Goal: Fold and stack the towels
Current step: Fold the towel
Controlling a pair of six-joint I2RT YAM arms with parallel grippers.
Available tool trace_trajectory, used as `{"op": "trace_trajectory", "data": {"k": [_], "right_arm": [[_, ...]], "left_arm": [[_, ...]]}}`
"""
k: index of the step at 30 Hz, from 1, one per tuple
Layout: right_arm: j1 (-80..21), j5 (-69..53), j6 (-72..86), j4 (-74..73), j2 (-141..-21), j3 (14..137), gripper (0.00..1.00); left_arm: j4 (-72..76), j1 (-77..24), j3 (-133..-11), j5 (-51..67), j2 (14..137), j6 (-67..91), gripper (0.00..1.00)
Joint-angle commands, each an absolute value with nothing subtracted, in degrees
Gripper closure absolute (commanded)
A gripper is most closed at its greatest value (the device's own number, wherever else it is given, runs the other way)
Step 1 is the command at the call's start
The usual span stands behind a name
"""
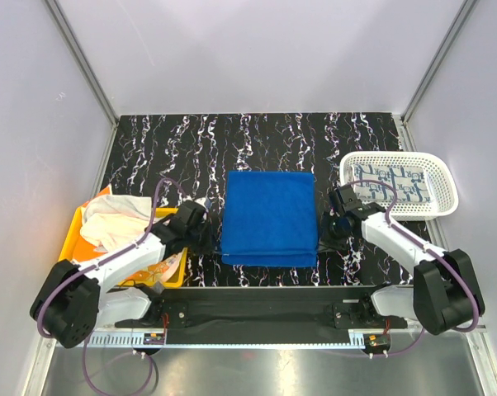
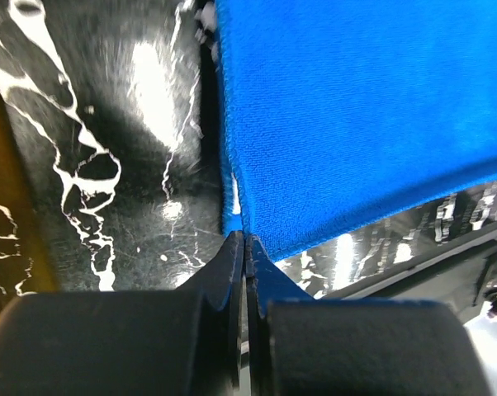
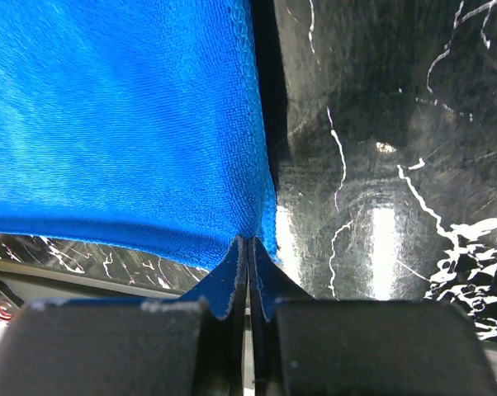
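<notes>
A royal blue towel [image 1: 270, 216] lies folded in layers on the middle of the black marbled table. My left gripper [image 1: 212, 237] is at its left side and my right gripper [image 1: 324, 231] at its right side. In the left wrist view the left gripper [image 2: 244, 235] is shut, its tips pinching a corner of the blue towel [image 2: 372, 107]. The right wrist view shows the same: the right gripper [image 3: 248, 241] is shut on a corner of the blue towel [image 3: 116, 115]. An off-white towel [image 1: 112, 221] is heaped in the yellow bin. A white towel with blue pattern [image 1: 395, 183] lies flat in the white basket.
The yellow bin [image 1: 71, 239] stands at the near left, under the left arm. The white perforated basket [image 1: 442, 186] stands at the far right. The arms' black base rail [image 1: 257, 313] runs along the near edge. Grey walls close in the table.
</notes>
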State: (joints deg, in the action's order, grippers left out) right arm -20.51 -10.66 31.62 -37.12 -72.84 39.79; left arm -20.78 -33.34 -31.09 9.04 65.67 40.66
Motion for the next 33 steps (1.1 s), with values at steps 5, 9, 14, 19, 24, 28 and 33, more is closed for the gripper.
{"op": "trace_trajectory", "data": {"k": [5,9,14,19,24,28,33], "right_arm": [[-21.01,-9.49,33.66,-36.47,-69.26,39.99,0.9],[-21.09,-9.58,34.36,-37.79,-66.54,40.25,0.73],[-21.09,-8.53,34.1,-40.16,-64.25,42.88,0.6],[-21.09,-3.0,32.09,-41.04,-68.09,49.11,0.56],[-21.18,-4.21,30.58,-40.18,-75.41,53.53,0.59],[-21.27,-5.7,32.78,-37.01,-73.92,47.84,0.59],[-23.55,-9.05,38.05,-31.56,-70.85,39.57,0.61]], "left_arm": [[-16.17,-34.63,-28.22,10.55,65.39,42.63,0.79],[-19.15,-34.54,-29.18,9.58,62.07,41.49,0.58],[-25.22,-34.45,-34.71,6.33,59.94,39.82,0.53],[-26.28,-32.52,-44.35,4.13,65.03,36.4,0.54],[-24.96,-29.01,-51.76,7.61,76.89,34.63,0.62],[-21.28,-29.27,-51.42,9.93,80.24,34.98,0.66],[-16.27,-29.71,-47.65,14.41,83.4,37.08,0.69]]}}
